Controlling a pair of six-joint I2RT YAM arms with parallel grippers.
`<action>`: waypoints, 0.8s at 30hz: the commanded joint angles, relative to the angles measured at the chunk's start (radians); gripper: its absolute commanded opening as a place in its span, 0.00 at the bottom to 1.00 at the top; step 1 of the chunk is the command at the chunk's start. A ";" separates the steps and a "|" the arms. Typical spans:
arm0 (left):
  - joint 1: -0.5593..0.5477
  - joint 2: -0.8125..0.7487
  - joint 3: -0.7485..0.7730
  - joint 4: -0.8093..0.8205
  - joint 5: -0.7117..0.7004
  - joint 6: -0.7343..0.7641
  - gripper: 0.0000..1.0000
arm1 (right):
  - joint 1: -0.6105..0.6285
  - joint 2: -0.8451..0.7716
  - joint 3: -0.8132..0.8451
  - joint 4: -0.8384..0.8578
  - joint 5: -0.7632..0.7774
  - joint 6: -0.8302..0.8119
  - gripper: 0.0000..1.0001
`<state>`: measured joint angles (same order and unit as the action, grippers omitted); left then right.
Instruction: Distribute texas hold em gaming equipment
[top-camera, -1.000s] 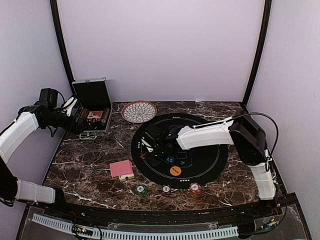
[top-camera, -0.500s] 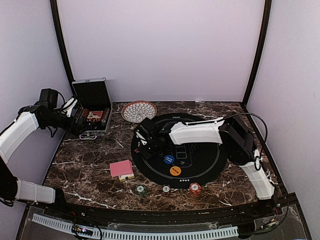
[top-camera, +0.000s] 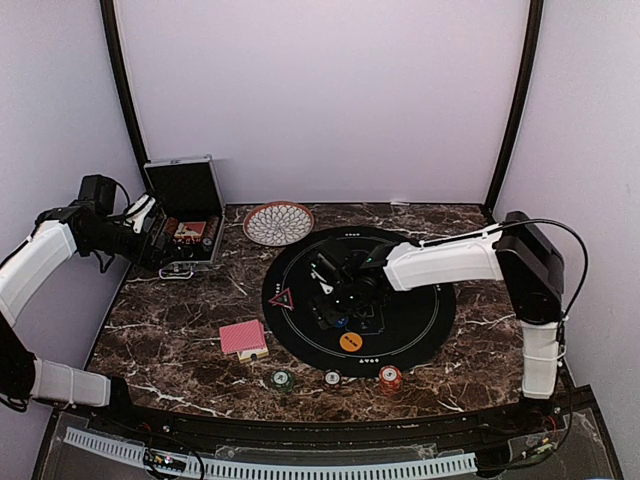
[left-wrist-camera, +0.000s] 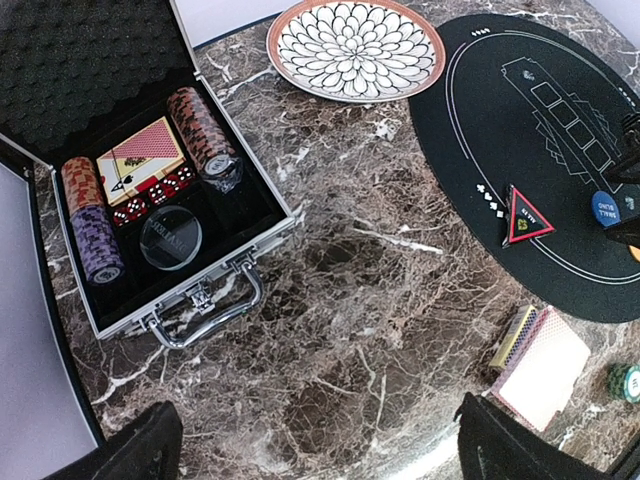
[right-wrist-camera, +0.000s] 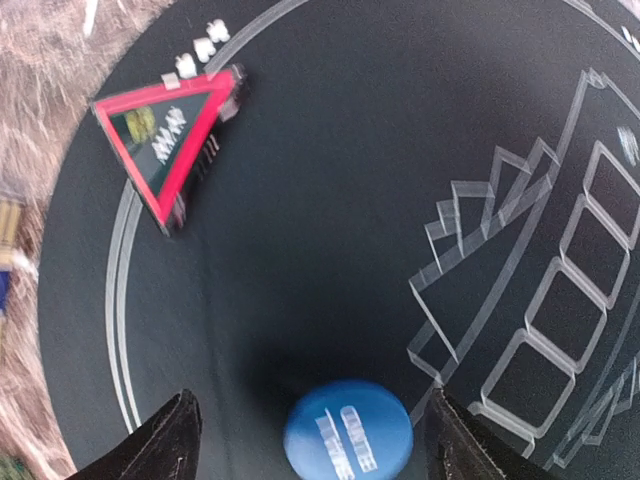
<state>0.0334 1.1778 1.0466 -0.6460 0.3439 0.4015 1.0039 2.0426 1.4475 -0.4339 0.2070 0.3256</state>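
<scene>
Right gripper (right-wrist-camera: 312, 410): jaws spread wide and gripping nothing, hanging low over the black mat (top-camera: 410, 320)
Blue button (right-wrist-camera: 347, 435): flat on the mat between the right fingers, clear of both
Red triangle marker (right-wrist-camera: 165, 140): flat at the mat's left edge, well apart from the right gripper
Orange button (top-camera: 350, 342): on the mat, nearer the robot than the blue one
Left gripper (left-wrist-camera: 320, 430): jaws fully apart and empty, held above the marble table (left-wrist-camera: 330, 330) beside the open case
Cards (top-camera: 242, 337): red-backed pile on the table just left of the mat
Chips (top-camera: 332, 378): green, white and red piles in a row along the near edge
Case (left-wrist-camera: 190, 283): open, with chip stacks (left-wrist-camera: 205, 130), cards and dice inside
Bowl (left-wrist-camera: 430, 60): empty, beyond the mat
Step in hand: laying markers on the mat looks about done; the right arm seems free of the triangle
Next move: probably close the right gripper on the blue button; the left arm is best placed to drop squarely over a chip stack in the case
</scene>
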 joint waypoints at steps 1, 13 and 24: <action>-0.010 0.001 0.027 -0.038 0.022 0.019 0.99 | -0.006 -0.061 -0.103 0.022 0.042 0.060 0.79; -0.015 0.010 0.039 -0.037 0.023 0.015 0.99 | -0.009 -0.031 -0.134 0.064 0.058 0.109 0.71; -0.017 0.009 0.038 -0.034 0.012 0.019 0.99 | -0.068 -0.018 -0.137 0.077 0.096 0.144 0.54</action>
<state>0.0216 1.1927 1.0599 -0.6567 0.3508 0.4084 0.9661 2.0121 1.3140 -0.3733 0.2562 0.4553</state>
